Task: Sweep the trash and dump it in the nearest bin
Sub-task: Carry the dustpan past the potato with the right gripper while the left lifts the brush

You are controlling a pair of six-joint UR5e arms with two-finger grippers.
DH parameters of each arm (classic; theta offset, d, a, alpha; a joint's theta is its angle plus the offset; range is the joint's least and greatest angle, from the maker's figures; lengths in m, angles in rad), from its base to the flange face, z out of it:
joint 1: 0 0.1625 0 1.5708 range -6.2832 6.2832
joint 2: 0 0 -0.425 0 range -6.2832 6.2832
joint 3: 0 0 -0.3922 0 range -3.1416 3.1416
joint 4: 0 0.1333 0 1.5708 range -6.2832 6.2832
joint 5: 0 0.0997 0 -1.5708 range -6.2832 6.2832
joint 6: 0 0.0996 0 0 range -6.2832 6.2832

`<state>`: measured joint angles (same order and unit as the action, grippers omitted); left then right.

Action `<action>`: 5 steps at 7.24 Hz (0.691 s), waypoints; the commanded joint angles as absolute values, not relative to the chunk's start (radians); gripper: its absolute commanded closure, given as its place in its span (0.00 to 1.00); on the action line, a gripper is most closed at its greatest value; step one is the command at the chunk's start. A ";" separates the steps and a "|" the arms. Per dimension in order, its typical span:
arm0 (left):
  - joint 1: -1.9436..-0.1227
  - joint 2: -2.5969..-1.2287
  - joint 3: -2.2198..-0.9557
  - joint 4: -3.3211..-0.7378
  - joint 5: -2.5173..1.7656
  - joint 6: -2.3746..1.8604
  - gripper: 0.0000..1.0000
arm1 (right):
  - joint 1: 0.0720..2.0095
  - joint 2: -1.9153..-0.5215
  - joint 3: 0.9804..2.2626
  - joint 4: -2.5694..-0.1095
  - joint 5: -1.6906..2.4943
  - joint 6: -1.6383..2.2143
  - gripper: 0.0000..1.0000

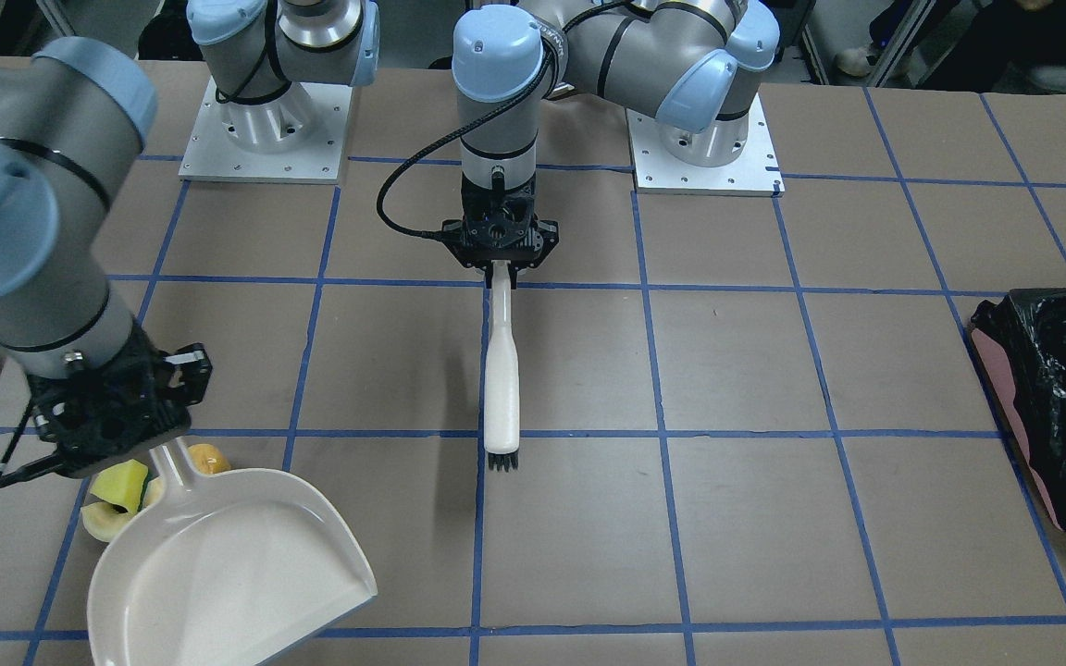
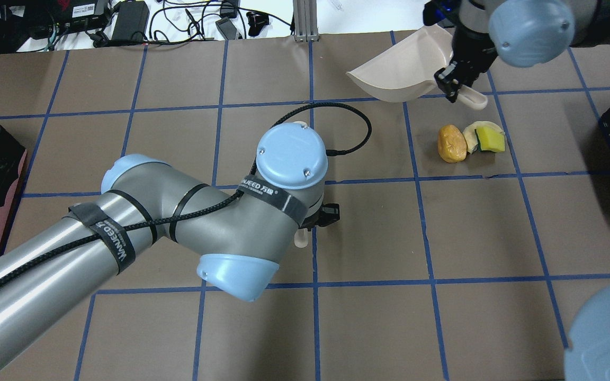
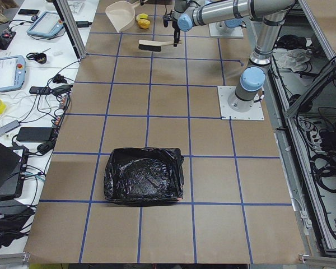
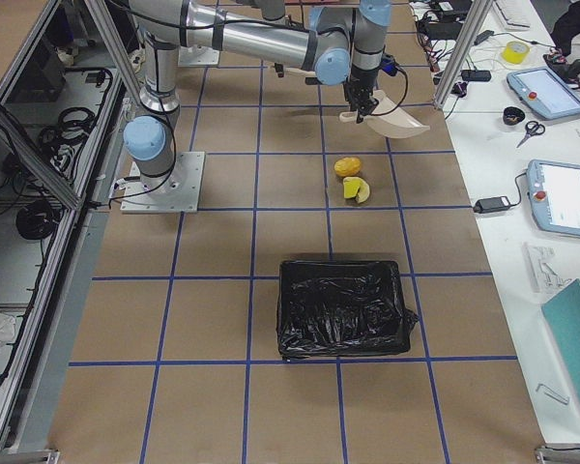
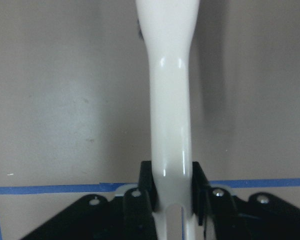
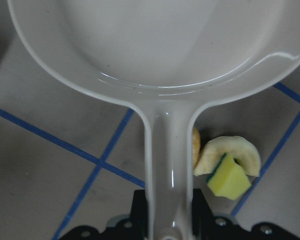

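The left claw grips the brush; the right claw grips the pan, tilted above the counter; best set its lip flat beside the trash, mouth toward the brush.

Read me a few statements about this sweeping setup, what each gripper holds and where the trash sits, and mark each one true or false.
1. The left gripper is shut on the brush handle. True.
2. The sponge wedge, peel and orange oval lie inside the dustpan. False: the pan is empty, and all three lie on the table by its handle.
3. The right gripper grips the dustpan's handle. True.
4. The brush bristles touch the orange oval. False: the brush is well apart from it, over bare table.
5. The sponge wedge rests against the peel. True.
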<state>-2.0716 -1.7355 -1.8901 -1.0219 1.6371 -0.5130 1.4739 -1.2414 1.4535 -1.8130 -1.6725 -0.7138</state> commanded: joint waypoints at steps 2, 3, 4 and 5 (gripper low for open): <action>-2.062 -1.854 -1.720 -1.057 1.608 -0.610 1.00 | 1.335 -1.270 1.445 -1.827 -1.784 -1.211 0.91; -2.062 -1.908 -1.657 -1.057 1.608 -0.630 1.00 | 1.283 -1.269 1.447 -1.828 -1.784 -1.326 0.91; -2.063 -1.957 -1.594 -1.055 1.582 -0.659 1.00 | 1.219 -1.264 1.447 -1.827 -1.773 -1.407 0.93; -2.069 -2.007 -1.535 -1.049 1.553 -0.692 1.00 | 1.171 -1.261 1.450 -1.827 -1.770 -1.516 0.97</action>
<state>-2.0640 -1.9417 -1.6138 -1.0544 1.5842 -0.6520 1.2391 -1.2640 1.4472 -1.8269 -1.7745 -1.3812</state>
